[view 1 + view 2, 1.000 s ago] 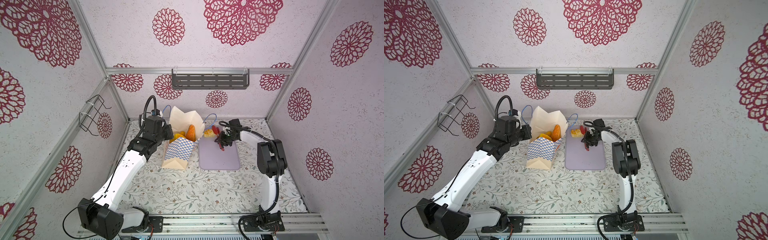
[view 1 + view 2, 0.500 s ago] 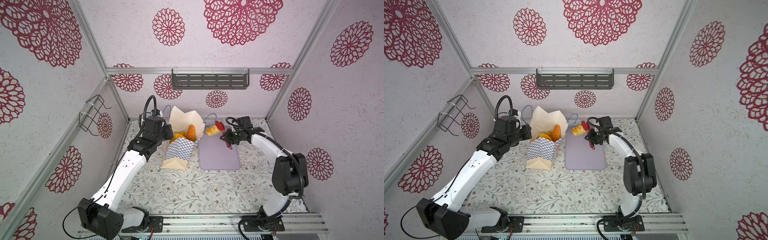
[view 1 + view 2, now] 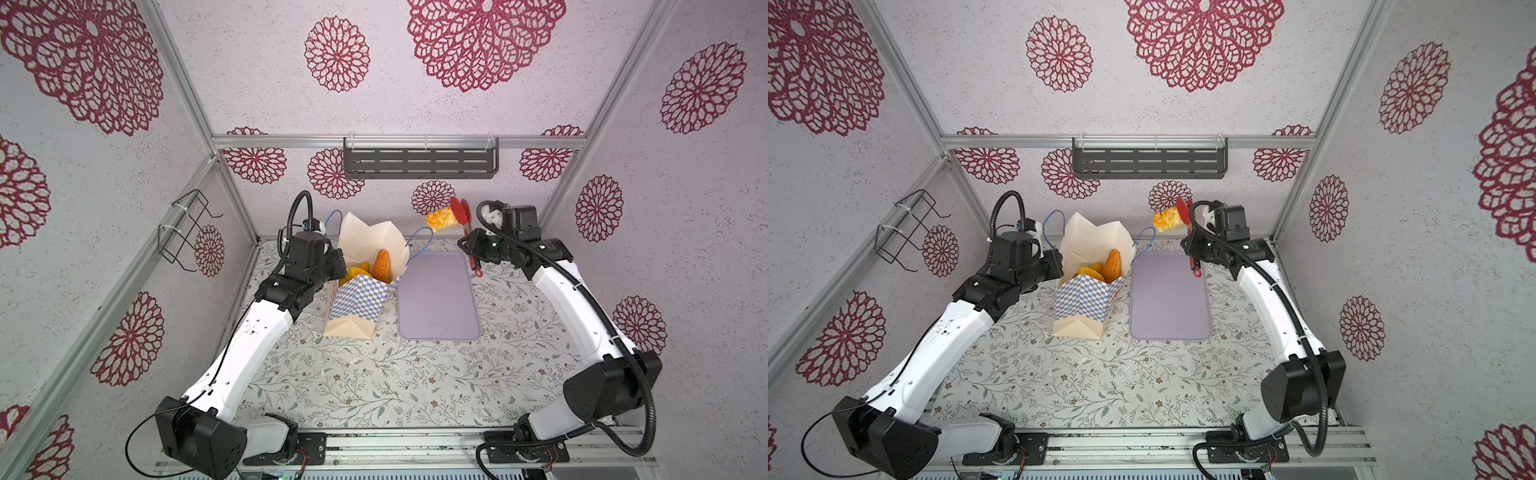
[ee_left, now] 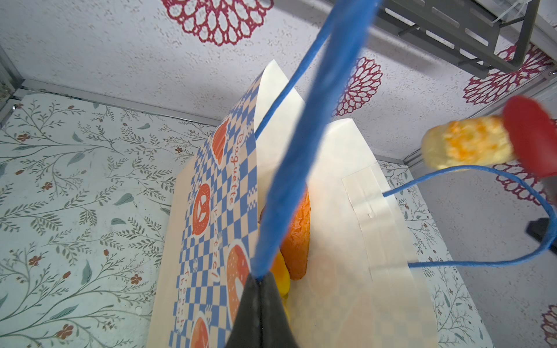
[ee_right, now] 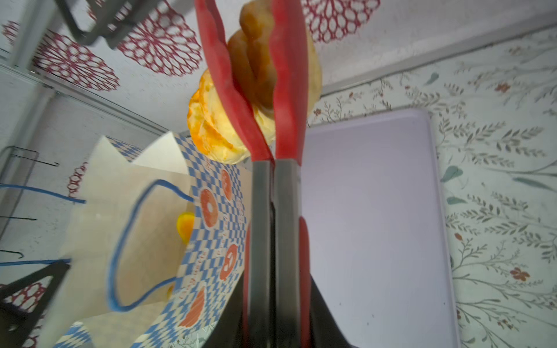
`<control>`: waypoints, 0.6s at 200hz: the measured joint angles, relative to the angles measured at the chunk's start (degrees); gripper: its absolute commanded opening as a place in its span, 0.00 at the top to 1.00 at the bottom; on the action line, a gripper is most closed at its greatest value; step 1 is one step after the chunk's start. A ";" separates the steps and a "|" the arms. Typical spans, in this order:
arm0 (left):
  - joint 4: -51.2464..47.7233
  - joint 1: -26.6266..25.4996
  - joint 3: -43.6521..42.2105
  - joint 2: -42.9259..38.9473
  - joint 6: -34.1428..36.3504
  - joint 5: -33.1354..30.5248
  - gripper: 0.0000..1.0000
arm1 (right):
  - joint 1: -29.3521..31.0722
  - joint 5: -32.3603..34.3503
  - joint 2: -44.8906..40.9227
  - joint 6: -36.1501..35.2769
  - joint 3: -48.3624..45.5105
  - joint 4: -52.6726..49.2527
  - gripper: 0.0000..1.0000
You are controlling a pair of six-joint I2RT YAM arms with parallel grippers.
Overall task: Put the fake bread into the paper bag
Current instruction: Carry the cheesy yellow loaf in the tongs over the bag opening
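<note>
Transfer step: right tool (image 3: 473, 249) clamped on red tongs (image 3: 465, 226) pinching a yellow roll (image 3: 439, 219) aloft just beside the paper bag (image 3: 357, 299), left tool (image 4: 260, 301) closed on its blue cord handle (image 4: 301, 150); next move likely needs the roll carried over the bag mouth and released.

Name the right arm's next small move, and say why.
Probably swing the roll sideways over the open mouth of the paper bag: the red tongs in the right gripper hold it aloft beside the bag, while the left gripper pinches a blue handle.
</note>
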 measured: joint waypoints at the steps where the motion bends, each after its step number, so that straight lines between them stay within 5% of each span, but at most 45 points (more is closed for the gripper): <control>1: 0.00 0.00 0.00 0.00 0.00 0.00 1.00 | 0.09 0.11 -0.09 -0.02 0.33 -0.04 0.73; 53: 0.00 0.00 0.02 0.04 0.00 0.00 1.00 | 11.91 2.08 0.31 -1.70 11.21 -1.49 0.73; 120: 0.00 0.00 0.02 0.04 0.00 0.00 1.00 | 23.21 5.86 8.46 -4.94 12.79 -7.08 0.72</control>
